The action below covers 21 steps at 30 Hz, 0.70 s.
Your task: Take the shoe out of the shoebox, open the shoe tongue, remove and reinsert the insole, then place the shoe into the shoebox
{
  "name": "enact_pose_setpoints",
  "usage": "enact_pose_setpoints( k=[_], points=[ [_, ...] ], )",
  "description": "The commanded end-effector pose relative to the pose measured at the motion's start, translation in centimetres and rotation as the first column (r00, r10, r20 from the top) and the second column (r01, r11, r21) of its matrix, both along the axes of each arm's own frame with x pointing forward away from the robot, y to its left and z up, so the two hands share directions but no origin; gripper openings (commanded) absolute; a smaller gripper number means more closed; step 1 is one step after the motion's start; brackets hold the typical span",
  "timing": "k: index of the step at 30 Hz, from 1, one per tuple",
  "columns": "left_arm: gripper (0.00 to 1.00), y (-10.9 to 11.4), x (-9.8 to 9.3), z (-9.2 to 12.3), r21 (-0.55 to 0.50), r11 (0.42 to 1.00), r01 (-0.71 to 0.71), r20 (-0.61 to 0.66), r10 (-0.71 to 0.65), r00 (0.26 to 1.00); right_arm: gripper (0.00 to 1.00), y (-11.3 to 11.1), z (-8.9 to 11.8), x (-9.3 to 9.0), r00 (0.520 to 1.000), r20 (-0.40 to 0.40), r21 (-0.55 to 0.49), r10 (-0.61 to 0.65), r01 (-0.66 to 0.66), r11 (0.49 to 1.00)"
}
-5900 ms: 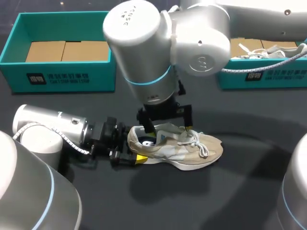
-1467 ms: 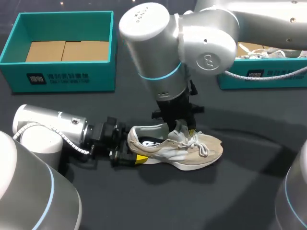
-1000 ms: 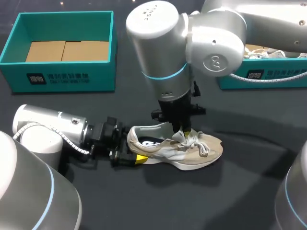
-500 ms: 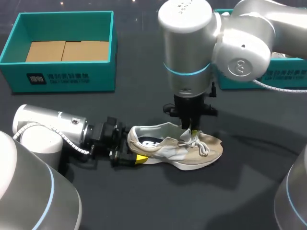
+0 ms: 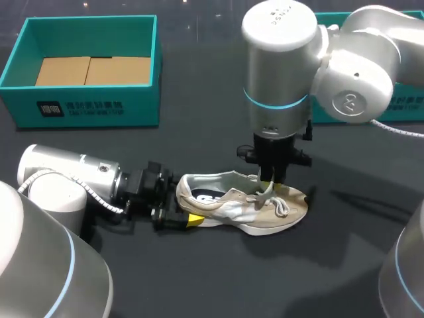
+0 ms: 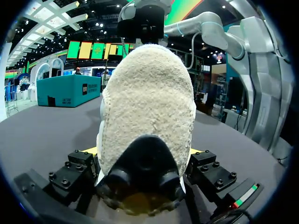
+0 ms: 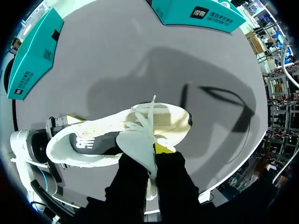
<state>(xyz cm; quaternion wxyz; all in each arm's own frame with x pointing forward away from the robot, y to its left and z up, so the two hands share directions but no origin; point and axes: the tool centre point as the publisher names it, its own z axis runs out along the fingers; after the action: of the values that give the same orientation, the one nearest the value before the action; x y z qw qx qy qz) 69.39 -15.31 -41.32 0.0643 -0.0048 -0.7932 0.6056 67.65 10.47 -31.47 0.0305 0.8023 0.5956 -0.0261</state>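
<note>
A beige and white shoe (image 5: 255, 211) lies on its sole on the dark table, toe pointing right. My left gripper (image 5: 177, 213) lies low at the heel with a finger against each side of it. In the left wrist view the fuzzy heel (image 6: 149, 102) fills the space between the fingers (image 6: 205, 170). My right gripper (image 5: 268, 187) hangs straight down over the laces, shut on the shoe tongue. In the right wrist view the white tongue (image 7: 138, 149) is pinched and lifted between the dark fingers of that gripper (image 7: 153, 156), above the shoe (image 7: 93, 135).
A teal shoebox (image 5: 86, 106) with cardboard inside stands at the back left. A second teal box (image 5: 404, 103) stands at the back right, mostly behind my right arm. Both boxes (image 7: 35, 51) (image 7: 196, 11) also show in the right wrist view.
My right arm has swung to the right, carrying its gripper along the laces toward the toe with the tongue held. The left arm and the shoe's heel have stayed put.
</note>
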Motion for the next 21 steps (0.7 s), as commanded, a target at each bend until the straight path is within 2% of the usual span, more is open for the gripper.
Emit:
enact_pose_setpoints(
  k=[1,9,15,17,21],
  points=[
    [0.0,-0.1,-0.3,-0.6,0.001,1.0,-0.002,0.0,0.002,1.0,0.0,-2.0,-0.8,-0.5,1.0,0.016,0.067,0.0,-0.001,0.998],
    [0.0,-0.1,-0.3,-0.6,0.001,1.0,-0.002,0.0,0.002,1.0,0.0,-3.4,-2.6,-0.4,1.0,-0.013,0.089,0.006,-0.004,0.996],
    [0.0,-0.1,-0.3,-0.6,0.001,1.0,-0.002,0.0,0.002,1.0,0.0,-4.0,-3.5,-0.2,0.999,-0.033,0.059,-0.027,0.029,0.998],
    [0.0,-0.1,-0.3,-0.6,0.001,1.0,-0.002,0.0,0.002,1.0,0.14,-4.2,-3.7,-0.2,0.998,-0.037,0.041,-0.046,0.047,0.998],
    [0.0,-0.1,-0.3,-0.6,0.001,1.0,-0.002,0.0,0.002,1.0,0.34,-4.7,-3.9,-0.1,0.996,-0.038,0.015,-0.079,0.08,0.997]
  ],
)
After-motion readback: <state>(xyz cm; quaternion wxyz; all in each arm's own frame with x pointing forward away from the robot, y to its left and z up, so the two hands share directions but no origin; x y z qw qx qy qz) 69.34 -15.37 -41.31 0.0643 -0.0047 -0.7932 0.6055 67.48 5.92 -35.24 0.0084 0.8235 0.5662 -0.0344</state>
